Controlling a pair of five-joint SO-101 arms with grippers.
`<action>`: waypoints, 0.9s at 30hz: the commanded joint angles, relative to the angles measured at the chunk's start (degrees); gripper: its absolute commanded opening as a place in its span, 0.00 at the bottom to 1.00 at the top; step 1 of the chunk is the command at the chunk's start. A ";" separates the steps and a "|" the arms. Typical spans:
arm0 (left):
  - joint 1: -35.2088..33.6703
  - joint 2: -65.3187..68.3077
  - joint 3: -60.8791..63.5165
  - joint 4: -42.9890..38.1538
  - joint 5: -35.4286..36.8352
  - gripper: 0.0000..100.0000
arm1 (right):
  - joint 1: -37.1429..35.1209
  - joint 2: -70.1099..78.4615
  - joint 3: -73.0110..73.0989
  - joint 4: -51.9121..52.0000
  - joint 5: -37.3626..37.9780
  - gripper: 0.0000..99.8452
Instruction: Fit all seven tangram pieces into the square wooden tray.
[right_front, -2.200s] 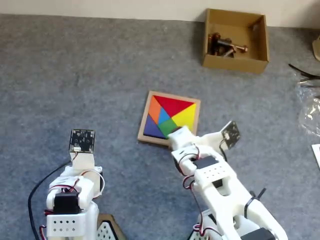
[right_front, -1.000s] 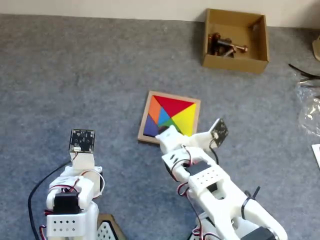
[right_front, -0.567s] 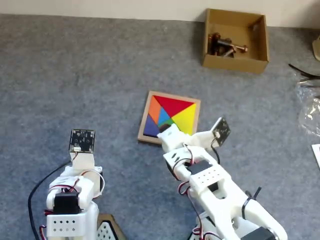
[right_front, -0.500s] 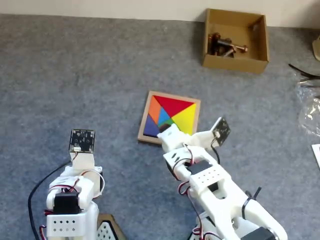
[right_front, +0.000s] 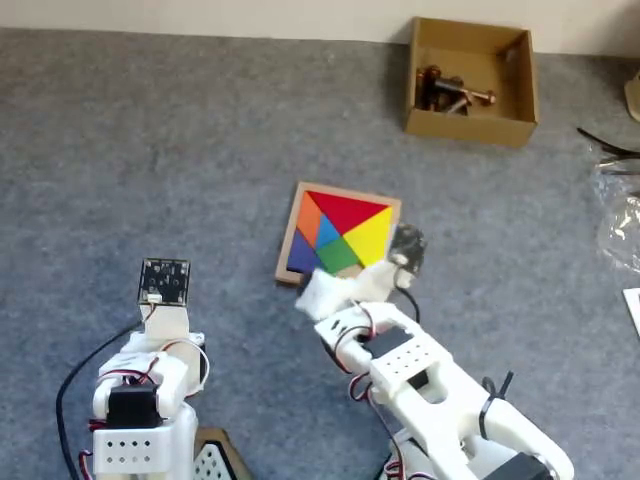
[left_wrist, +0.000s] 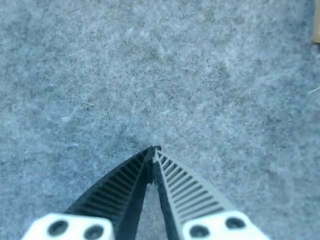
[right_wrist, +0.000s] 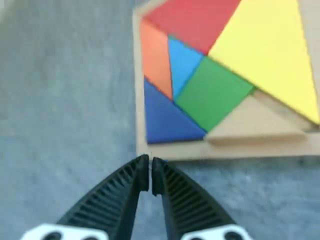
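The square wooden tray (right_front: 288, 238) lies mid-table on the grey carpet. In it lie a red triangle (right_front: 348, 212), a yellow triangle (right_front: 370, 238), an orange piece (right_front: 310, 222), a light blue triangle (right_front: 326, 234), a green square (right_front: 338, 256) and a dark blue triangle (right_front: 301, 259). In the right wrist view a plain wooden triangle, not fully seated, shows beside the green square (right_wrist: 212, 92), along the tray's near rim (right_wrist: 225, 150). My right gripper (right_wrist: 150, 172) is shut and empty, just outside that rim by the dark blue triangle (right_wrist: 167, 120). My left gripper (left_wrist: 153, 151) is shut over bare carpet, far left of the tray.
A cardboard box (right_front: 470, 82) with metal parts stands at the back right. A plastic bag (right_front: 620, 225) and black cables (right_front: 605, 145) lie at the right edge. The left arm (right_front: 150, 385) stands at the front left.
My right arm has swung left along the tray's near edge, from its right half to the left corner, uncovering the green square. The left arm has not moved.
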 joint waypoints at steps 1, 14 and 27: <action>-0.75 -0.31 1.27 0.44 -0.35 0.01 | -0.48 -0.57 -1.45 5.93 11.69 0.00; -0.75 -0.31 1.27 0.44 -0.35 0.01 | 8.31 -13.93 -3.21 12.70 14.95 0.01; -0.75 -0.31 1.27 0.44 -0.35 0.01 | 5.93 -17.36 -3.38 30.29 36.31 0.01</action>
